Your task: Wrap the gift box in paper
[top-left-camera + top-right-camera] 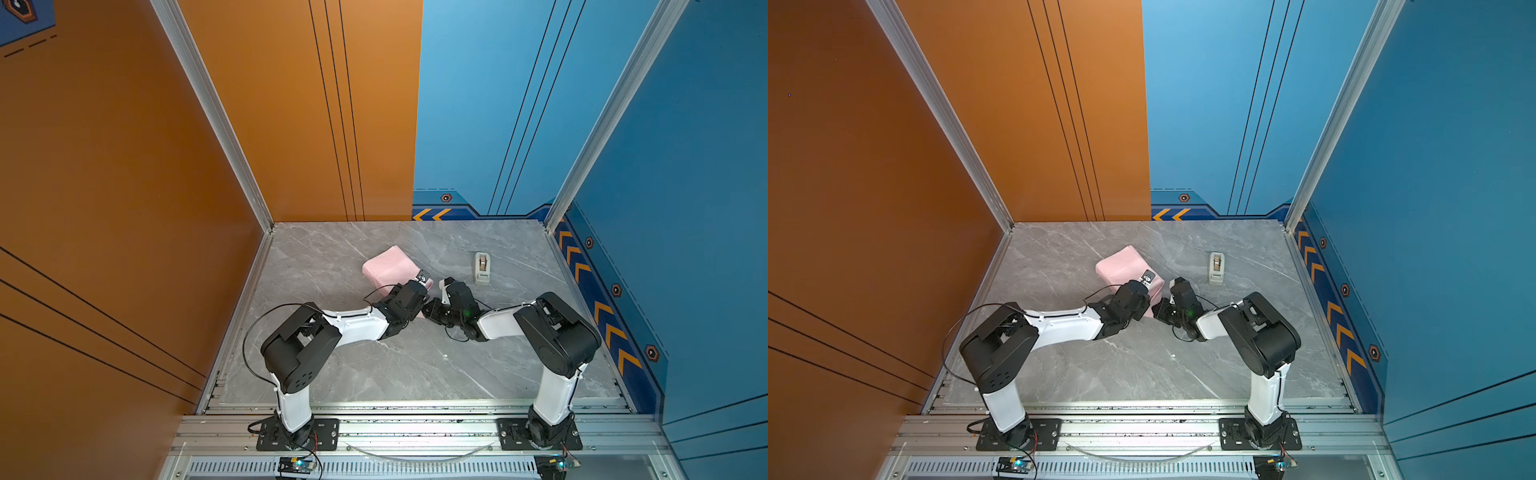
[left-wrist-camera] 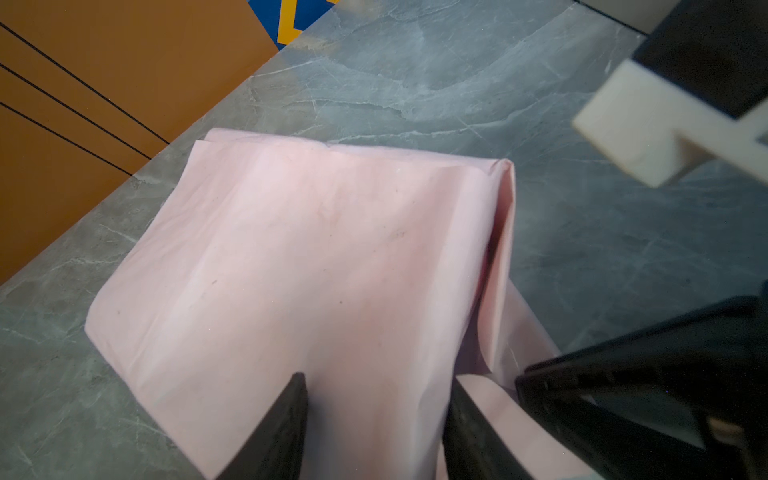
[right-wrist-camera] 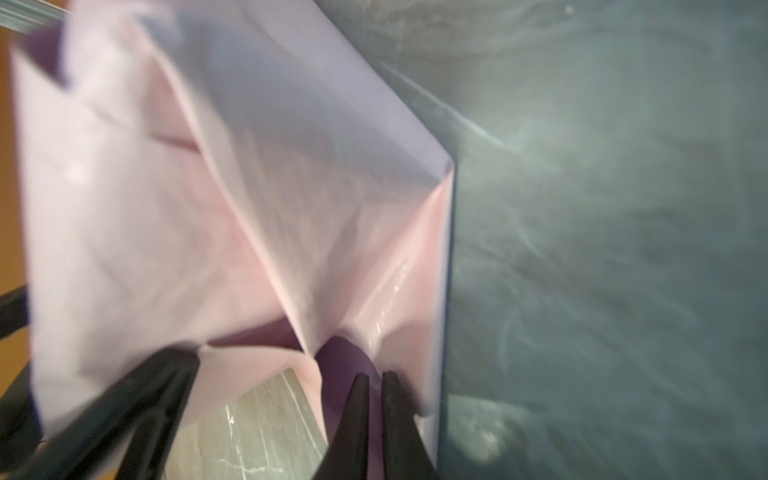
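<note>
Folding an end flap, likely: right jaws pinched thin creased pink-lilac paper [image 3: 232, 199]; left jaws, parted, pinned it; pressing flat seemed next.

Marble table [image 1: 374, 365] holds paper [image 1: 386, 268] and tape dispenser [image 1: 482, 269].

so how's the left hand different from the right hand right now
The left hand has its fingers spread apart over the pale pink top of the paper; the right hand has its fingers nearly shut, pinching a fold where the lilac side shows. The left hand sits on top of the paper, the right hand low at its end. Both are black and close together.
</note>
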Controlling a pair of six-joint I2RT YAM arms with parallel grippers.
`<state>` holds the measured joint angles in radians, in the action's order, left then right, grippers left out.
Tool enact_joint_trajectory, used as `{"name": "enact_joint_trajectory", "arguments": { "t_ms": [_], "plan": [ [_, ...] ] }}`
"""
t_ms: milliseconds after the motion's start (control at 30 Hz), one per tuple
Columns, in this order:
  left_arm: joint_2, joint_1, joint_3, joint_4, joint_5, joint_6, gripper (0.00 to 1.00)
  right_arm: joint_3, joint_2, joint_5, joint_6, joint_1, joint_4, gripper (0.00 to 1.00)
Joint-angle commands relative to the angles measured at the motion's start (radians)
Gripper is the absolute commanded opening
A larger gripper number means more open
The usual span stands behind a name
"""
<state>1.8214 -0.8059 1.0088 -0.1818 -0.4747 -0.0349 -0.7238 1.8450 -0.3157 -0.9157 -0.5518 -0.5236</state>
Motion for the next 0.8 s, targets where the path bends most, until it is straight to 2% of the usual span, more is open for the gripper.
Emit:
{"name": "enact_joint_trajectory", "arguments": {
  "t_ms": [0, 167, 267, 567, 767],
  "plan": [
    [0.106, 0.018, -0.073, 0.214, 0.147, 0.052, 0.51, 0.066, -0.049, 0.007, -0.025, 0.006, 0.152, 0.19],
    [0.107, 0.021, -0.079, 0.2, 0.157, 0.064, 0.51, 0.089, -0.191, -0.012, -0.008, 0.049, 0.235, 0.39],
    [0.107, 0.02, -0.08, 0.196, 0.161, 0.068, 0.51, 0.077, -0.209, -0.051, -0.03, 0.067, 0.278, 0.45],
    [0.103, 0.021, -0.085, 0.185, 0.166, 0.072, 0.51, 0.025, -0.1, -0.108, -0.181, 0.073, 0.212, 0.49],
    [0.1, 0.022, -0.086, 0.18, 0.161, 0.073, 0.5, -0.03, -0.031, -0.106, -0.184, 0.079, 0.237, 0.49]
  ]
}}
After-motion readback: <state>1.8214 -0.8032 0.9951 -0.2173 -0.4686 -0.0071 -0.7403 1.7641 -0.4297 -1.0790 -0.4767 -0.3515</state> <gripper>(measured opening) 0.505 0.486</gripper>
